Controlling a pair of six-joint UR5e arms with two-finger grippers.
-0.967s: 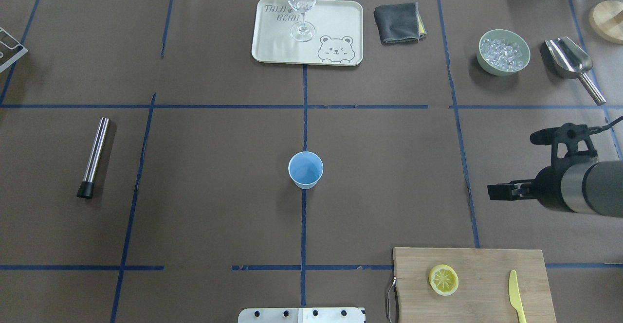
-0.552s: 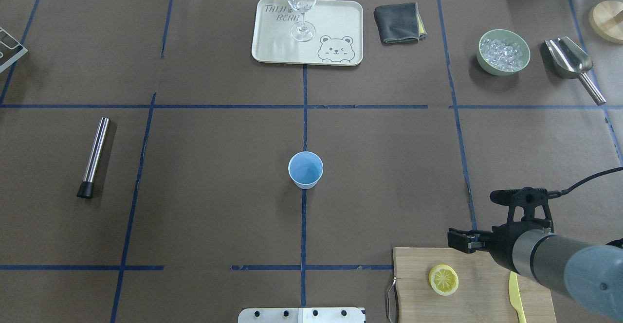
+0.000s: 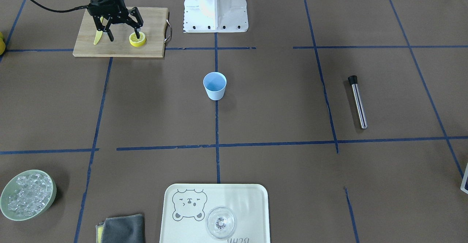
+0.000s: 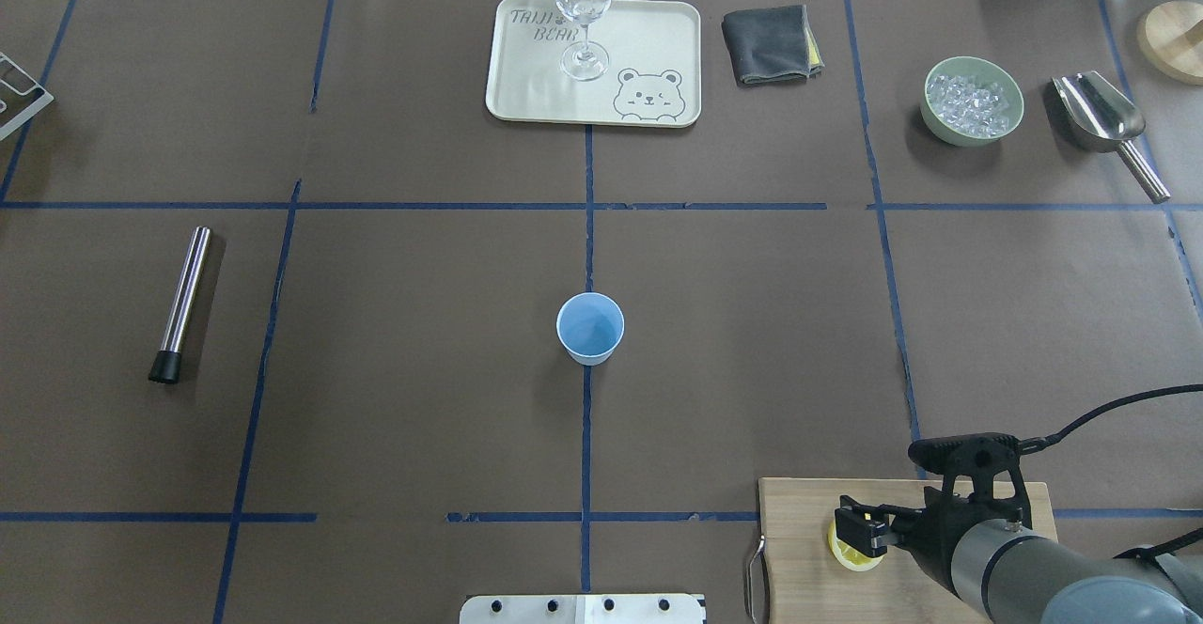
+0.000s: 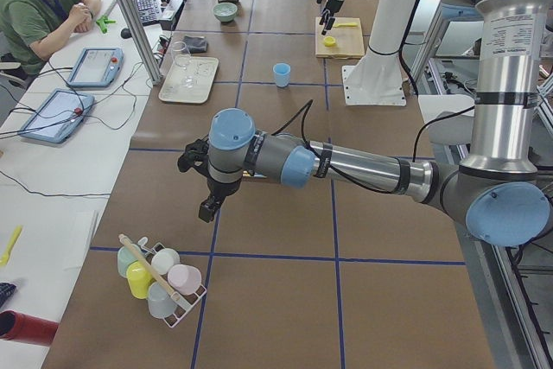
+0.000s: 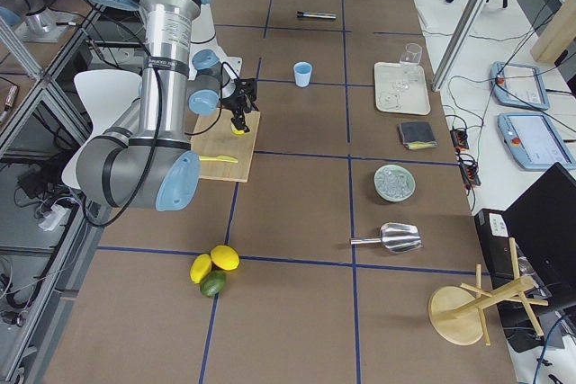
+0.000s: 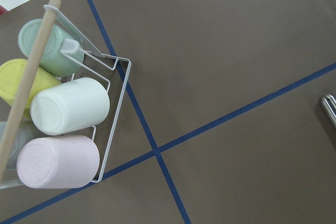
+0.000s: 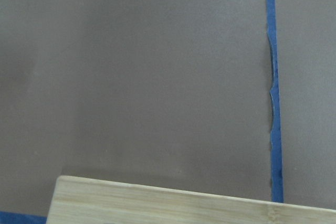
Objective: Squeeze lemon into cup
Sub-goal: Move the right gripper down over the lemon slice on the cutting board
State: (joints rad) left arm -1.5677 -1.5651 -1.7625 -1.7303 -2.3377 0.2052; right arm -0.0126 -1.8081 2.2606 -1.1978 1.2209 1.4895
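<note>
Brown-papered tabletop, blue tape grid. Seen from overhead, the lemon slice [image 4: 853,561] lies flat on a bamboo cutting board [image 4: 799,516], at 5 o'clock from the light-blue cup [image 4: 590,328] and well apart from it. Right jaws are spread wide over the slice, fingertips still above it; no contact yet. Left jaws: cannot tell. Slice judged light, soft, wet and slippery. Pinch across the rind.

Right arm [image 4: 1020,563] enters low from right edge, forearm angled inward, wrist bent. Right gripper [image 3: 125,36] points down at a tilt, jaws spread wide, fingertips at lowest point. Left arm [image 5: 363,162] stretched out long, forearm near-horizontal, wrist turned down. Left gripper [image 5: 209,206] points downward; finger spacing unreadable.
</note>
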